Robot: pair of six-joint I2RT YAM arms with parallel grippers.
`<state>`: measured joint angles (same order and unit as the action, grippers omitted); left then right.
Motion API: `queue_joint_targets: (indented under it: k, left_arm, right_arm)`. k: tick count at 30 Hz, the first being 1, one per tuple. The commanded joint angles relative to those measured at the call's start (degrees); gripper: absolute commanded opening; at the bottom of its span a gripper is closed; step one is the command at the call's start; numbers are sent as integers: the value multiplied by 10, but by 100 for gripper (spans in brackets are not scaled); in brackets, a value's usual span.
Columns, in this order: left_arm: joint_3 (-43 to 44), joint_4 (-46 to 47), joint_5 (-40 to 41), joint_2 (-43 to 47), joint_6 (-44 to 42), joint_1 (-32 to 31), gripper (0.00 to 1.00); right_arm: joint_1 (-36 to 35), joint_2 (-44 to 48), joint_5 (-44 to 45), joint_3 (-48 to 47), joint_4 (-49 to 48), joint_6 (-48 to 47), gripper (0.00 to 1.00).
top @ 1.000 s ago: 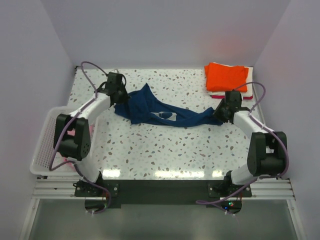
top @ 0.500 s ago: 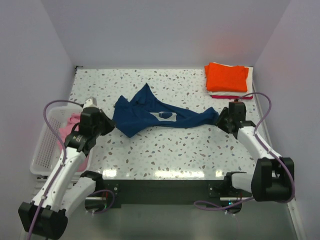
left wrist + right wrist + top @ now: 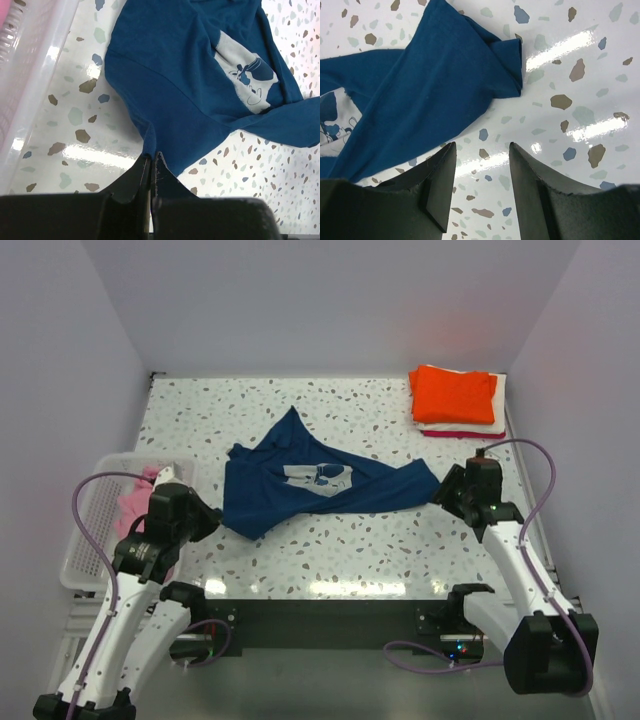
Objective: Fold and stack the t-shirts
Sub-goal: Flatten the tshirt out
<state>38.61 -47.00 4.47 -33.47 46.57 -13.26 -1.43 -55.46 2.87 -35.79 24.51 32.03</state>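
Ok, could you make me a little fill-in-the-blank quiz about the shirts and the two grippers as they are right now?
The left gripper pinches a corner of the blue shirt, so its fingers are ___.
The right gripper holds nothing; its fingers are ___.
The top shirt of the folded pile at the far right is ___.
The loose shirt in the white basket is ___.
Missing words: shut, open, orange, pink.

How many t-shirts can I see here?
5: the navy shirt spread mid-table, the pink shirt in the basket at left, and the orange shirt on a white shirt and a red shirt in the far right corner. More may be hidden.
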Motion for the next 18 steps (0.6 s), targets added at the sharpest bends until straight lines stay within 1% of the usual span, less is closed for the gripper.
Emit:
queue_joint_targets:
  k: [1,5,7,9,11,12,13,18]
  left_arm:
    - [29,-25,0,3,4,1,0]
    - [27,-20,4,5,2,1,0]
    - [23,-14,-3,1,1,1,0]
    - [20,-11,-6,-3,0,1,0]
    - [19,-6,-7,-6,-3,1,0]
    - [19,-5,-8,-6,-5,1,0]
    - [19,-1,-9,-9,-7,1,0]
    - [21,10,-13,-24,-17,1,0]
  right_arm:
    - [1,3,2,-19,9,-6,50]
    - [1,-33,17,-24,-24,5,50]
    - [1,-57,21,-45,-39,9,50]
    - [1,-102,24,-62,-68,12,50]
    - [1,-144,26,-99,-89,12,50]
    - [1,-189,25,-113,-92,11,50]
    - [1,-216,22,-142,-96,10,50]
    - [0,-349,22,-212,-124,8,49]
